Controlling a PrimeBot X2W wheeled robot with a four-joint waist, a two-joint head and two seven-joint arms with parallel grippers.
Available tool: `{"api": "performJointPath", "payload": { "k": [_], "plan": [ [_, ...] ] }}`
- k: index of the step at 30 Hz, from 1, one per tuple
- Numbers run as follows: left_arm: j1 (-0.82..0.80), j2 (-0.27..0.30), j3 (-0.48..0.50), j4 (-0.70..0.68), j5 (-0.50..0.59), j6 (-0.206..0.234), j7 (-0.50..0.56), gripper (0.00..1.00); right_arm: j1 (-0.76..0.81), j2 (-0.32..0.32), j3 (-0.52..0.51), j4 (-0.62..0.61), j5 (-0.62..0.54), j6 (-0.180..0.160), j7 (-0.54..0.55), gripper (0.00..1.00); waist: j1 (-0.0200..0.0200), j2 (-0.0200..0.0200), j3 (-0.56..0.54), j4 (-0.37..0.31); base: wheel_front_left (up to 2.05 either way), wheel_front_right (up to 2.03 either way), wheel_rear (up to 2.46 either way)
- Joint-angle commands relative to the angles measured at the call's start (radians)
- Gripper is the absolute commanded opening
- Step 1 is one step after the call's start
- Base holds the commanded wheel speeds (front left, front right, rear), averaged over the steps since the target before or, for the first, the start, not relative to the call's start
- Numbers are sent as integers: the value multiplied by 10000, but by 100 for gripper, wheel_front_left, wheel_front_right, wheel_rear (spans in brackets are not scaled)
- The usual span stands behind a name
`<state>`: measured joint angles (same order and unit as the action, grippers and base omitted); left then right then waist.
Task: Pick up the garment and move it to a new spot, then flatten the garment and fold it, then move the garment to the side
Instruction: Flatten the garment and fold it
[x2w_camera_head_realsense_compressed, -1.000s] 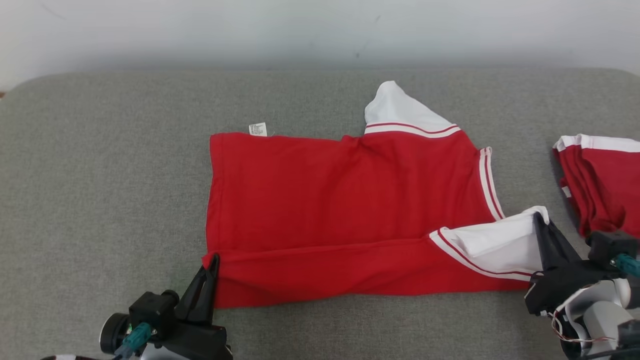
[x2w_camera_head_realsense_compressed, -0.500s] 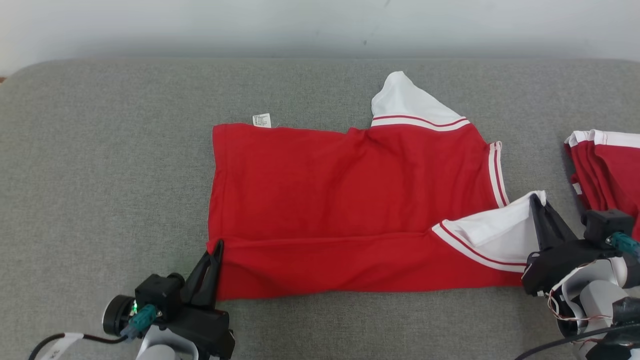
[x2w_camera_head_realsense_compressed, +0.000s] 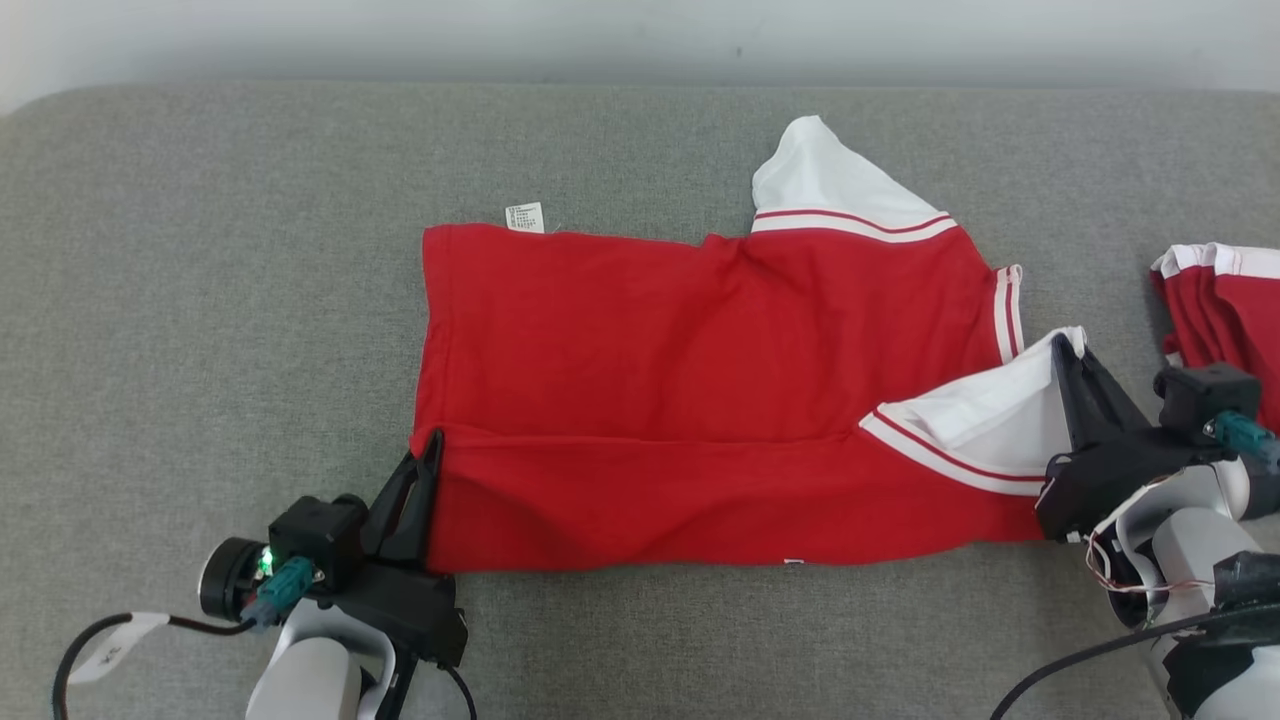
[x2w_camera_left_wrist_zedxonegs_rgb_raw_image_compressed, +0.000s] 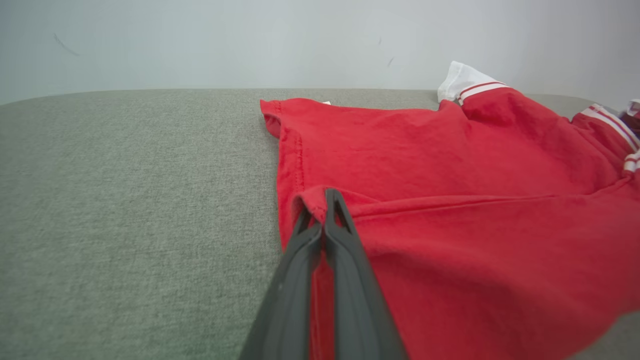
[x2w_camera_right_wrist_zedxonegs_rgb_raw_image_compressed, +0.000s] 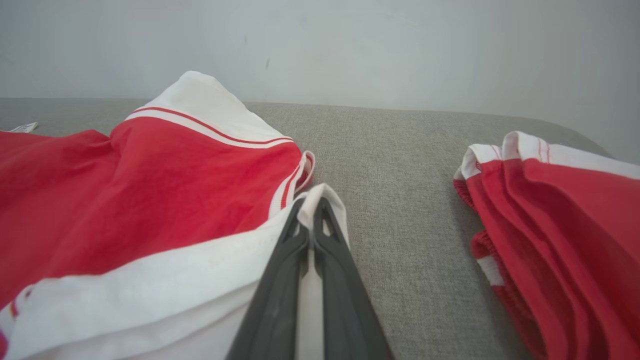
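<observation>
I see red garment (x2w_camera_head_realsense_compressed: 700, 400) spread on grey surface (x2w_camera_head_realsense_compressed: 200, 300), my left gripper (x2w_camera_head_realsense_compressed: 432, 442) pinched tight on its hem corner, right gripper (x2w_camera_head_realsense_compressed: 1060, 347) clamped on its white edge

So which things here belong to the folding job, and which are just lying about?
In the job: red garment, left gripper on its hem corner, right gripper on its white edge, both shut.
Lying about: red-and-white pile at the right, grey padded surface.

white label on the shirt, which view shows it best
Head view: the white label sits whole at the red shirt's far edge. Left wrist shows a sliver; right wrist, a scrap at its left border.
</observation>
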<state>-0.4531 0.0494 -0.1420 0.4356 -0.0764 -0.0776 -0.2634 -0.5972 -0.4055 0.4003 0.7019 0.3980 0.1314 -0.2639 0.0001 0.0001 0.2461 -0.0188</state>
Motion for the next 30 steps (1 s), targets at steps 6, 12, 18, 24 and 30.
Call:
{"api": "performJointPath", "payload": {
  "k": [6,12,18,24,30],
  "plan": [
    [-339,28,-18,250,127,77,-13,7,-312,-3,54,216,44,-18,2,0,-1,-1,198,23,0,0,0],
    [-300,26,248,75,-17,539,-13,100,-441,116,-679,232,-131,-18,3,100,-1,-1,271,-2,0,0,0],
    [350,24,380,-333,-179,873,-12,100,504,283,-1868,-562,-312,-18,2,100,-1,-1,-8,-30,0,0,0],
    [1305,20,332,-825,-336,1029,-13,100,2054,454,-1880,-1208,-271,-18,2,100,-1,-1,-322,-147,0,0,0],
    [1715,29,340,-1039,-444,1139,-13,100,2673,716,-1818,-1073,-52,-16,2,100,-1,-1,-340,-248,0,0,0]
  ]
}}
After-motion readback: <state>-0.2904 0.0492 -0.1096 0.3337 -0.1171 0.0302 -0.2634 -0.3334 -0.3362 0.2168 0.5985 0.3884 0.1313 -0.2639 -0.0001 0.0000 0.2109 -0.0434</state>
